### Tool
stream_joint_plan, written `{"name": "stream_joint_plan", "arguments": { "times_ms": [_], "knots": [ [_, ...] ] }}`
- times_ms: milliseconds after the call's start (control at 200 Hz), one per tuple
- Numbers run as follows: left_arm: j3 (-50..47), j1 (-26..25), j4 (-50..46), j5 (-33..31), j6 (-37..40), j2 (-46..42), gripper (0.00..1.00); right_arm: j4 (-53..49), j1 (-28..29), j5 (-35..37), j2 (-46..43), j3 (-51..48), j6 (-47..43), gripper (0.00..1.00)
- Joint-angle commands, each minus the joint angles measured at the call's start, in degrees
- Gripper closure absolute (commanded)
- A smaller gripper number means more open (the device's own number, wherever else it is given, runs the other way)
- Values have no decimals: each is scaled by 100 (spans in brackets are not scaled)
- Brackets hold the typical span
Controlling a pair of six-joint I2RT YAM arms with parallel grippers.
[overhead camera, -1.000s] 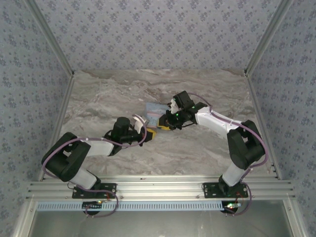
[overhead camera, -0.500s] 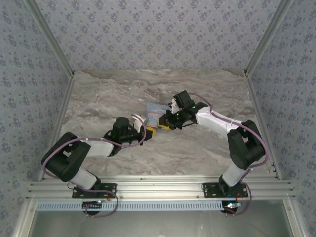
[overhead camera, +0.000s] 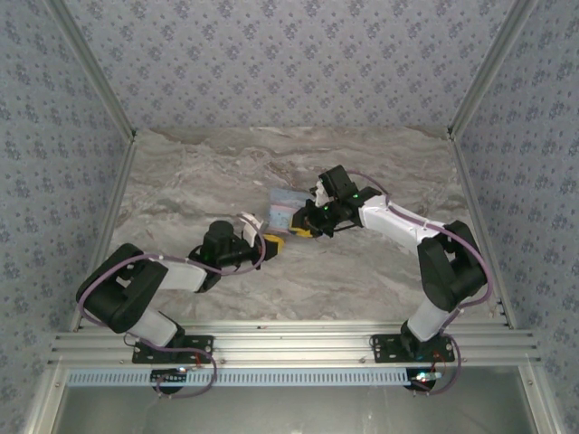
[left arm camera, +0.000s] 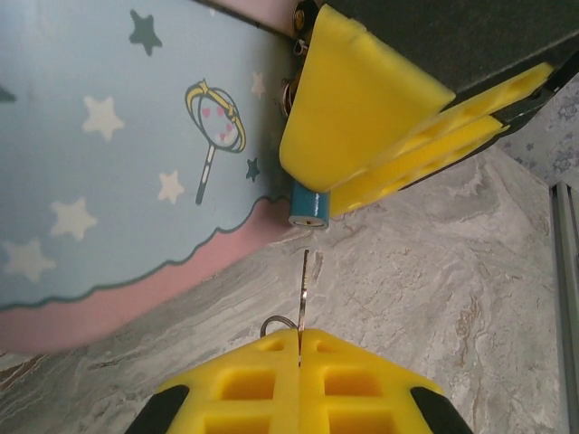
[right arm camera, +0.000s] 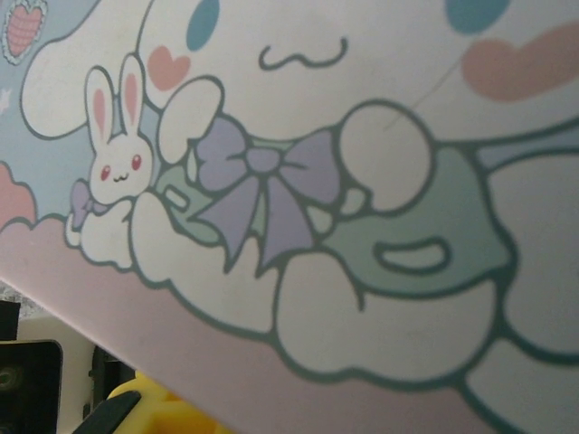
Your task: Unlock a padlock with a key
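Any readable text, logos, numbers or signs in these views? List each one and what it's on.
No readable word, number or brand in any view.
Tin lid: pictures only (stars, a wand, a rabbit, a bow), no letters.
Padlock: no marking legible.
Key: seen edge-on, so any stamp cannot be read.

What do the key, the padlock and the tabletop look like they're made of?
Key: thin, silvery bare metal, by its grey sheen. Padlock: smooth blue body, probably painted or anodised metal. Tabletop: grey veined marble look, matte; real stone or a print, hard to tell.
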Motion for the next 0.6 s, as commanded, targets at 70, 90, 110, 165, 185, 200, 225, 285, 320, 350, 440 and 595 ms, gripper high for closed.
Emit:
{"name": "stream_joint_plan", "arguments": {
  "times_ms": [70, 90, 110, 165, 185, 200, 225, 285, 320, 350, 440, 595],
  "knots": [
    [-99, -30, 982, -139, -360, 214, 100, 141, -72, -95, -269, 64, 151, 100],
    [-108, -31, 1057, -143, -387, 249, 100, 145, -78, -97, -269, 64, 151, 100],
    [-115, -29, 1120, -153, -413, 275, 100, 143, -83, -105, -269, 73, 160, 100],
    [-133, -31, 1262, -174, -459, 334, 100, 131, -79, -105, -269, 80, 162, 100],
    [-142, -37, 1309, -189, -472, 340, 100, 125, -82, -98, -269, 84, 174, 100],
    [-144, -34, 1340, -191, -481, 349, 100, 117, -89, -97, -269, 80, 169, 100],
    [-144, -32, 1372, -207, -491, 350, 100, 117, -87, -97, -269, 76, 169, 100],
    [-137, -37, 1380, -209, -503, 359, 100, 126, -94, -97, -264, 64, 176, 100],
    [-122, -37, 1382, -193, -508, 367, 100, 135, -88, -105, -264, 64, 177, 100],
    [-111, -36, 1389, -184, -513, 376, 100, 150, -87, -107, -260, 60, 192, 100],
    [-91, -35, 1458, -157, -539, 424, 100, 162, -89, -114, -260, 57, 196, 100],
    [-83, -32, 1592, -139, -605, 495, 100, 161, -80, -109, -256, 51, 201, 100]
  ]
}}
